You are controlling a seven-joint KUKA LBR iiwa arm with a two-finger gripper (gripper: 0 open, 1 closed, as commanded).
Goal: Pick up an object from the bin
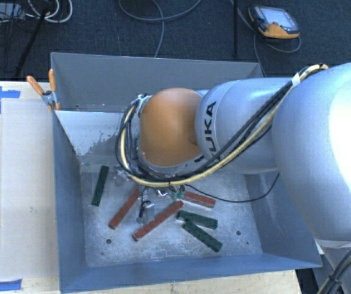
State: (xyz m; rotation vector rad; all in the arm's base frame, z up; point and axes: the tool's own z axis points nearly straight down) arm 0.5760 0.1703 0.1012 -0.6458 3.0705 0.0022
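Grey metal is walling in everything here: the bin is holding a handful of flat sticks on its scuffed floor. The arm is reaching in from the right, its orange cover and a loop of cables hanging over the middle of the bin. Below the cover the claw is pointing down, close to the floor. How far open it is I cannot tell from where I am standing, and nothing is showing in its hold.

A brown stick is lying slantwise just left of the claw, and a second brown stick is lying slantwise just right of it; the claw is hanging between their upper ends. A third brown stick is lying a little further right, partly under the cables. Beyond it, to the claw's lower right, an upper green stick and a lower green stick are lying near each other. A lone green stick is resting well apart on the claw's far left, nearly upright as I am seeing it.
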